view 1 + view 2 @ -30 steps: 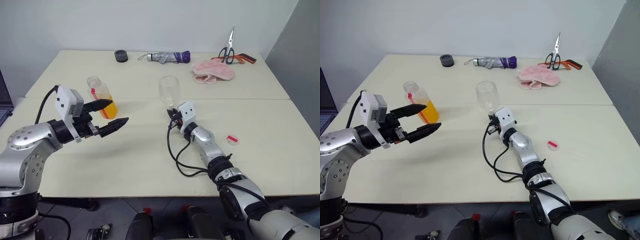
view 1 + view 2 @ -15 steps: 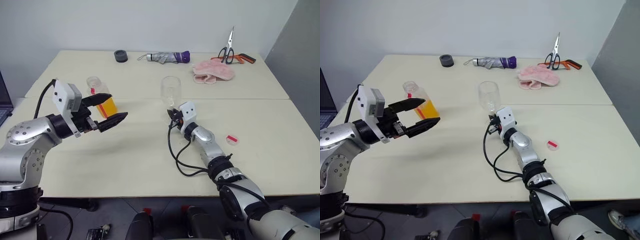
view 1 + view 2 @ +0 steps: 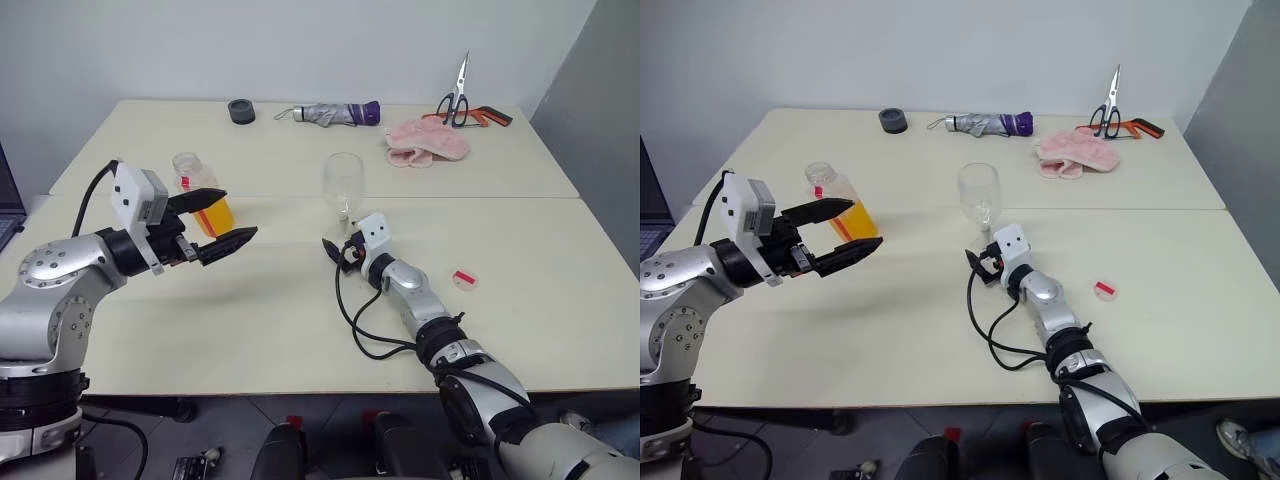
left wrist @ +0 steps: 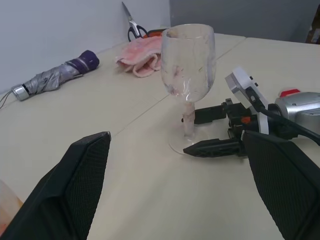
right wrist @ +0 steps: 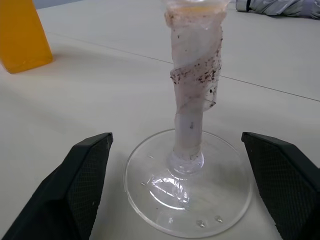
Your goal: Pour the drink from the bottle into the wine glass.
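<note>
Two grippers spread wide, nothing held. Wine glass [image 3: 342,184] upright just ahead of right gripper [image 4: 202,131], stem between its fingers. Bottle [image 3: 203,194] just beyond left gripper [image 3: 226,220]. Step: letting go of the glass; left closes next.

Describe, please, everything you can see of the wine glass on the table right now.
The wine glass is clear and colourless, with a rounded bowl, a thin stem and a round foot. It stands upright near the middle of the cream table, and its bowl looks empty. Something whitish and speckled, like tape or film, is wrapped around the stem. The right gripper is open, its fingers on either side of the stem just above the foot, not closed on it. Only the table visibly touches the glass.
</note>
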`<state>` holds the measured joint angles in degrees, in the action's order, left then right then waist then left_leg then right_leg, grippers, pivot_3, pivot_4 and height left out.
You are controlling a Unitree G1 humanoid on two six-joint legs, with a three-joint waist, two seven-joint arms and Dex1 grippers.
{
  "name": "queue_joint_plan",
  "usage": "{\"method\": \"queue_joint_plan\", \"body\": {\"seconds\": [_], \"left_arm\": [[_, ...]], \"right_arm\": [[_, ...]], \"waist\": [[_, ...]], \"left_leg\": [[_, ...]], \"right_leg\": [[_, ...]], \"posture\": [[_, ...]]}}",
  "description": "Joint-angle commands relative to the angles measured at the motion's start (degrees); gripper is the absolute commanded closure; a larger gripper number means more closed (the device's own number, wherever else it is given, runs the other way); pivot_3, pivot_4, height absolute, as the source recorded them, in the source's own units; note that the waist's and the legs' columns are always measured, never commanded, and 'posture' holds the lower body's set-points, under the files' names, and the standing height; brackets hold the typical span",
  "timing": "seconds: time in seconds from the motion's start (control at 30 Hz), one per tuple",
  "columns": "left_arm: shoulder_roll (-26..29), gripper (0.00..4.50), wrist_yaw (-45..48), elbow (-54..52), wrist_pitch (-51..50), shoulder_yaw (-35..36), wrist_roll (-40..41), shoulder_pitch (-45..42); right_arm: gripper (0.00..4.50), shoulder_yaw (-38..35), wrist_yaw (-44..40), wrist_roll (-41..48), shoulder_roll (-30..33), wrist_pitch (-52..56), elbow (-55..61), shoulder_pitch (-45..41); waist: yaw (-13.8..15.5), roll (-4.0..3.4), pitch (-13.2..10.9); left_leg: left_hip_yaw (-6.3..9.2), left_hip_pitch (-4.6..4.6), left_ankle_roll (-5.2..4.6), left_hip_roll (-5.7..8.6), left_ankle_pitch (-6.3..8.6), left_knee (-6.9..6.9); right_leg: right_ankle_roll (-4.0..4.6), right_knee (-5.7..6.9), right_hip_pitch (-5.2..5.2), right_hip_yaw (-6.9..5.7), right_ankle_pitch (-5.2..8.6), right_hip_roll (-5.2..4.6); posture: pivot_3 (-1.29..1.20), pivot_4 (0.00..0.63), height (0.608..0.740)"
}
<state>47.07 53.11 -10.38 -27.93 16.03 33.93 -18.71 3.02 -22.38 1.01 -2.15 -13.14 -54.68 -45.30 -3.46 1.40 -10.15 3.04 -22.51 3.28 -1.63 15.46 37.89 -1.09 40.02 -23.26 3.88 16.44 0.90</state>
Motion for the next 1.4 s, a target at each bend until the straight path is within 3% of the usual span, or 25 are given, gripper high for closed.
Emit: {"method": "queue_joint_plan", "body": {"seconds": [0.03,0.3,0.5,0.77,0.9,1.1,1.4], "left_arm": [[0.2,0.00,0.1,-0.5,1.4,0.8,-0.2,-1.0],[-0.2,0.00,-0.2,-0.6,1.7,0.8,0.0,-1.0],[-1.2,0.00,-0.9,-1.3,1.4,1.1,0.4,-0.5],[-2.5,0.00,-1.8,-2.7,0.4,1.2,1.2,1.9],[-4.3,0.00,-4.7,-2.5,2.4,1.5,-2.0,8.2],[-10.2,0.00,-14.3,4.3,6.5,2.6,-8.1,13.6],[-12.0,0.00,-23.6,16.2,11.1,3.6,-13.3,5.3]], "right_arm": [[0.03,-0.7,-0.1,0.6,0.1,0.0,2.0,-0.1],[0.03,-1.0,-1.2,1.5,0.9,1.1,4.1,0.9],[0.03,-0.6,-4.1,2.7,3.3,4.8,12.5,5.9],[0.03,2.3,-10.2,3.8,9.3,15.5,33.3,16.4],[0.03,3.9,-18.3,9.2,15.2,25.6,49.6,23.5],[0.03,4.5,-25.6,17.1,23.9,37.9,67.3,29.0],[0.03,5.3,-25.2,19.1,25.6,41.3,71.9,27.3]], "waist": [[0.0,0.00,0.0],[0.0,0.00,0.0],[0.1,0.00,0.0],[0.2,-0.01,0.0],[0.2,-0.10,-0.1],[0.3,-0.07,-0.1],[0.7,-0.01,-0.1]], "left_leg": [[0.00,0.00,0.00,0.00,0.00,0.00],[0.01,-0.01,0.00,0.00,0.00,0.00],[0.03,-0.04,0.00,-0.02,0.00,0.00],[0.04,-0.08,-0.01,-0.02,0.00,0.00],[0.03,-0.06,-0.02,-0.05,0.01,-0.04],[0.07,-0.08,-0.02,-0.04,0.01,0.01],[0.15,-0.11,-0.01,0.02,0.00,0.07]], "right_leg": [[0.00,0.00,0.00,0.00,0.00,0.00],[0.00,0.00,0.00,0.00,0.00,0.00],[0.00,-0.01,0.00,-0.02,0.00,0.00],[-0.01,-0.04,-0.01,-0.01,0.01,-0.01],[-0.01,-0.05,-0.01,0.03,0.02,-0.02],[-0.03,-0.07,-0.01,0.01,0.03,-0.07],[-0.04,-0.07,0.02,-0.14,0.03,0.02]], "posture": [[0.00,0.150,0.740],[0.00,0.150,0.740],[0.00,0.150,0.740],[0.00,0.150,0.740],[0.00,0.150,0.740],[0.00,0.150,0.740],[0.00,0.150,0.740]]}}
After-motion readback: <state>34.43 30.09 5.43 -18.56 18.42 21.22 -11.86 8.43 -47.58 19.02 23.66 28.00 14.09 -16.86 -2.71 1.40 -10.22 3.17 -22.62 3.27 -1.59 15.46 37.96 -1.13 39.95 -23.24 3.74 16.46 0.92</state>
